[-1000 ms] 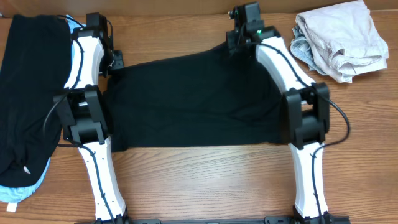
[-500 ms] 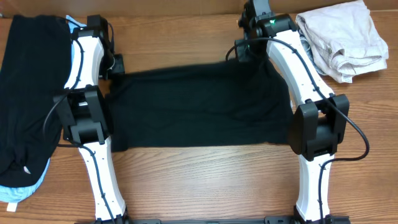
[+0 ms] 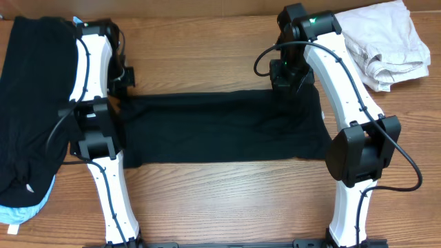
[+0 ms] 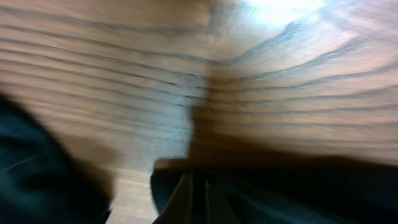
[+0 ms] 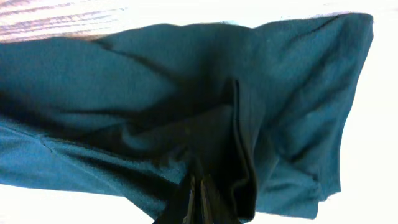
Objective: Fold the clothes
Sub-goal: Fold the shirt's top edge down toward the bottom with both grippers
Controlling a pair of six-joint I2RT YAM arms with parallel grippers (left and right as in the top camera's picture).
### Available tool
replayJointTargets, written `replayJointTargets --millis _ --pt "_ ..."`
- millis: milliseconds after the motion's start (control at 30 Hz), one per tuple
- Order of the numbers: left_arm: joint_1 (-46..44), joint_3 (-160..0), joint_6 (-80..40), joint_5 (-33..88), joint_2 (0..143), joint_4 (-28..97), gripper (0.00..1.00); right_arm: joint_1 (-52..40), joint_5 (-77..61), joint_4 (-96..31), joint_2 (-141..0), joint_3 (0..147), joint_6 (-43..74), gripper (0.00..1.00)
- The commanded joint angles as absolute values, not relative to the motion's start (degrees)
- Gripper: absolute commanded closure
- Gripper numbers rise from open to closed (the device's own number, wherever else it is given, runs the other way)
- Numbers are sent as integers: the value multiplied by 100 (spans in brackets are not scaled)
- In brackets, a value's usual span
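A black T-shirt [image 3: 220, 127] lies spread across the middle of the table, its far edge being folded toward the front. My left gripper [image 3: 118, 96] is shut on the shirt's far left edge; in the left wrist view its closed fingers [image 4: 198, 199] pinch dark cloth [image 4: 298, 193]. My right gripper [image 3: 288, 86] is shut on the far right edge; in the right wrist view its closed fingers [image 5: 199, 199] hold a bunched fold of the shirt [image 5: 124, 87].
A pile of black clothes [image 3: 31, 103] over a light-blue one [image 3: 21, 210] lies at the left edge. A crumpled beige garment [image 3: 382, 45] lies at the back right. Bare wooden table [image 3: 220, 207] runs along the front.
Both grippers have pulled the shirt's far edge toward the front. The right arm swung forward and right; the shirt now looks shorter front to back.
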State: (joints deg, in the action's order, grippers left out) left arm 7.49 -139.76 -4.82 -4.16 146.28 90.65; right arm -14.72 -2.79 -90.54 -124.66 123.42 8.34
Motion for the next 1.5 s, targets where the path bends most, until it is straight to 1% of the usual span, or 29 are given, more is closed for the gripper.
replayJointTargets --millis 0,167,500,833,967,1133,1233,1300,1367,1467 --pt "749 -14726 -635 -663 14641 9321 96 -1439 -165 -9172 -12258 12387 921 96" --pt "749 -15196 -646 -661 14641 9679 96 -1439 -183 -9286 -12258 12387 926 96" --pt "582 -15198 -644 -69 14634 9684 96 -1372 -478 -9358 -12258 12387 919 96" --pt "416 -14962 -657 -64 14064 9684 96 -1369 -548 -9345 -12258 12387 919 96" --pt "425 -14396 -797 -379 13406 9684 96 -1369 -574 -9271 -12258 12387 921 96" --pt "412 -13137 -797 -364 12728 9684 96 -1369 -572 -9214 -12258 12387 919 96" --pt "412 -12433 -829 -456 12626 9684 96 -1369 -633 -9205 -12258 12387 897 96" --pt "412 -11968 -1068 -823 12626 9640 96 -1372 -666 -9209 -12258 12385 895 96" --pt "423 -11489 -1247 -1164 12626 9421 96 -1372 -705 -9216 -12258 12379 895 96" --pt "432 -10897 -1280 -1238 12626 8980 96 -1402 -790 -9288 -12258 12370 880 96"
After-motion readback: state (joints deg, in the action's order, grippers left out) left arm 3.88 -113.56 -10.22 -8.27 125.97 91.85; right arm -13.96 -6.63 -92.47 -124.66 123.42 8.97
